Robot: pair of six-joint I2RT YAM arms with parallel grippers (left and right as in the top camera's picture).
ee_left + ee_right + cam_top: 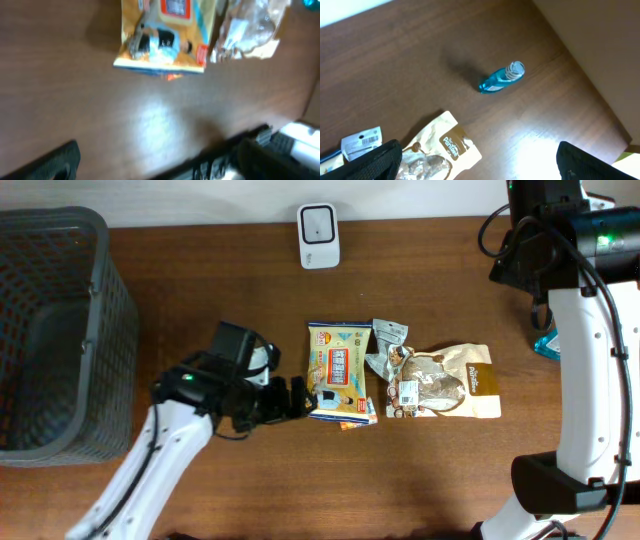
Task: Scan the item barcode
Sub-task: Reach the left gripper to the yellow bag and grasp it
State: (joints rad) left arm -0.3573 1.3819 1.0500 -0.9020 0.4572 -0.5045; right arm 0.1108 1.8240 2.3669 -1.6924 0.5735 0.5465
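Observation:
An orange and blue snack packet [338, 371] lies flat at the table's middle; in the left wrist view the packet [162, 37] is ahead of the jaws. My left gripper [285, 400] stands open just left of it, with nothing between its fingers [57, 160]. A beige cookie bag [450, 383] and a small grey packet [388, 335] with a label lie to the right. The white scanner [318, 235] stands at the back. My right gripper [480, 162] hangs open high over the table, holding nothing.
A dark mesh basket [60, 240] fills the left side. A blue bottle [501, 78] stands upright near the right edge, partly hidden by the right arm in the overhead view [545, 343]. The table's right edge runs close behind it.

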